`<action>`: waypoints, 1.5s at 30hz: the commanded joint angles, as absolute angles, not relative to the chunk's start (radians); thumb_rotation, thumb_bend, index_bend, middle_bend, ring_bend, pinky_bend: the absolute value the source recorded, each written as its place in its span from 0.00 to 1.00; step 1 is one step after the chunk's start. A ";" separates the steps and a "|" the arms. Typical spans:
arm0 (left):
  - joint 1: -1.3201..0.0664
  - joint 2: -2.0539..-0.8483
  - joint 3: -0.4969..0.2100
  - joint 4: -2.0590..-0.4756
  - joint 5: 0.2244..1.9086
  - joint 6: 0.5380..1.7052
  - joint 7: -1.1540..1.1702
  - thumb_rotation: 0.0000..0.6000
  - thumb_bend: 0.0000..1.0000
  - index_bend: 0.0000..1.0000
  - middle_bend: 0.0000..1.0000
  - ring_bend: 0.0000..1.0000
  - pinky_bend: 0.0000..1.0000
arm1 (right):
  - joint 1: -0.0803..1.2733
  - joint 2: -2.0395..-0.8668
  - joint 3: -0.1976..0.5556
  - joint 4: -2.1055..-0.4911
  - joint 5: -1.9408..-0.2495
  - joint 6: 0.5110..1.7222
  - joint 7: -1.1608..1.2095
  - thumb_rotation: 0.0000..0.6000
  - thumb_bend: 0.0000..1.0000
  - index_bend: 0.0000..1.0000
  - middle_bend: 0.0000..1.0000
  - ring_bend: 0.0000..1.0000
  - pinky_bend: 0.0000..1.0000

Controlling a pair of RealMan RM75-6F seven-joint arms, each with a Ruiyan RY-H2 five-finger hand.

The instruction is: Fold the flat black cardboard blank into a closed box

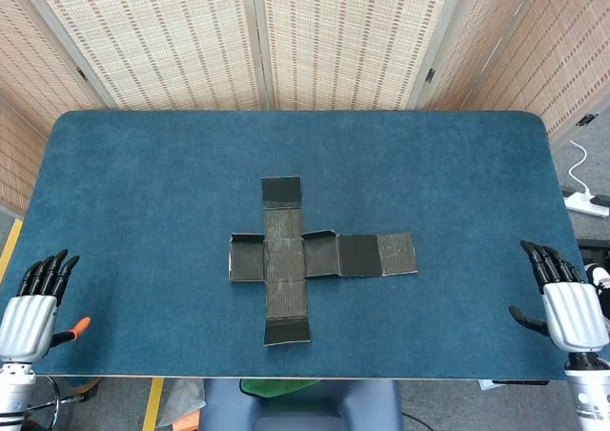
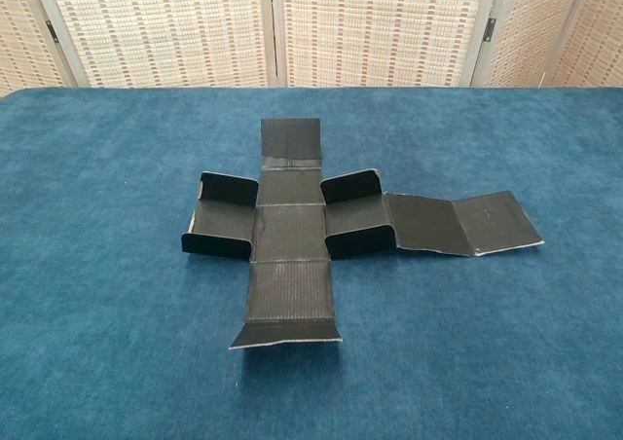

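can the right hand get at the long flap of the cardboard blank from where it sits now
Probably yes. The right hand is held open above the table's edge, and only bare blue table lies between it and the long flap of the cardboard blank, which points toward that hand. Whether the arm stretches that far isn't shown.

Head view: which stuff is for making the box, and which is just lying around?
For the job:
- black cardboard blank, flat on the table
- left hand, empty, at the table's edge
- right hand, empty, at the other edge

Just lying about:
- white power strip and its cable on the floor
- woven screens behind the table
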State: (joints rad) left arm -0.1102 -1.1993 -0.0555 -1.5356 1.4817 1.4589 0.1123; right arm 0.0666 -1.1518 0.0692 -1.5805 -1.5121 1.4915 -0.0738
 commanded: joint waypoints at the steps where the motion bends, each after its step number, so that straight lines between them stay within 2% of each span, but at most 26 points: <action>1: -0.117 -1.209 -0.060 -1.528 1.476 1.453 0.113 1.00 0.20 0.07 0.03 0.02 0.09 | 0.075 -1.154 0.075 -1.589 -1.503 1.482 -0.086 1.00 0.09 0.00 0.12 0.12 0.26; 6: -0.121 -1.219 -0.061 -1.517 1.486 1.461 0.111 1.00 0.20 0.07 0.03 0.02 0.09 | 0.081 -1.157 0.085 -1.601 -1.506 1.491 -0.101 1.00 0.09 0.00 0.12 0.16 0.27; 14: -0.112 -1.211 -0.056 -1.521 1.494 1.480 0.097 1.00 0.20 0.07 0.03 0.02 0.09 | 0.086 -1.149 0.080 -1.622 -1.526 1.494 -0.094 1.00 0.09 0.00 0.13 0.27 0.38; 15: -0.111 -1.211 -0.056 -1.521 1.494 1.482 0.094 1.00 0.20 0.07 0.03 0.02 0.09 | 0.087 -1.149 0.080 -1.625 -1.529 1.495 -0.093 1.00 0.09 0.00 0.14 0.33 0.43; 18: -0.105 -1.204 -0.054 -1.522 1.497 1.491 0.079 1.00 0.20 0.07 0.03 0.02 0.09 | 0.106 -1.152 0.090 -1.655 -1.540 1.487 -0.104 1.00 0.08 0.00 0.15 0.60 0.75; 19: -0.102 -1.203 -0.052 -1.521 1.500 1.496 0.073 1.00 0.20 0.07 0.03 0.02 0.09 | 0.129 -1.158 0.098 -1.679 -1.542 1.460 -0.111 1.00 0.09 0.00 0.14 0.66 0.84; 22: -0.099 -1.201 -0.050 -1.511 1.503 1.500 0.051 1.00 0.20 0.07 0.03 0.02 0.09 | 0.214 -1.181 0.141 -1.744 -1.474 1.335 -0.178 1.00 0.09 0.00 0.10 0.70 0.94; 27: -0.099 -1.200 -0.047 -1.503 1.506 1.498 0.037 1.00 0.20 0.07 0.03 0.02 0.09 | 0.334 -1.229 0.187 -1.791 -1.306 1.143 -0.307 1.00 0.08 0.00 0.07 0.72 1.00; 32: -0.098 -1.201 -0.041 -1.495 1.504 1.491 0.029 1.00 0.20 0.07 0.03 0.02 0.09 | 0.462 -1.333 0.212 -1.736 -1.092 0.981 -0.439 1.00 0.08 0.00 0.02 0.72 1.00; 41: -0.101 -1.205 -0.034 -1.479 1.492 1.463 0.019 1.00 0.19 0.07 0.03 0.02 0.09 | 0.650 -1.510 0.238 -1.592 -0.764 0.857 -0.566 1.00 0.06 0.00 0.00 0.71 1.00; 45: -0.105 -1.208 -0.032 -1.470 1.481 1.443 0.014 1.00 0.19 0.07 0.02 0.02 0.09 | 0.712 -1.551 0.238 -1.542 -0.667 0.826 -0.584 1.00 0.06 0.00 0.00 0.71 1.00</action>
State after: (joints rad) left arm -0.1034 -1.2068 -0.0323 -1.4726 1.4849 1.4484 0.0152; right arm 0.6682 -1.5143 0.2317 -1.5802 -0.7166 0.8551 -0.5594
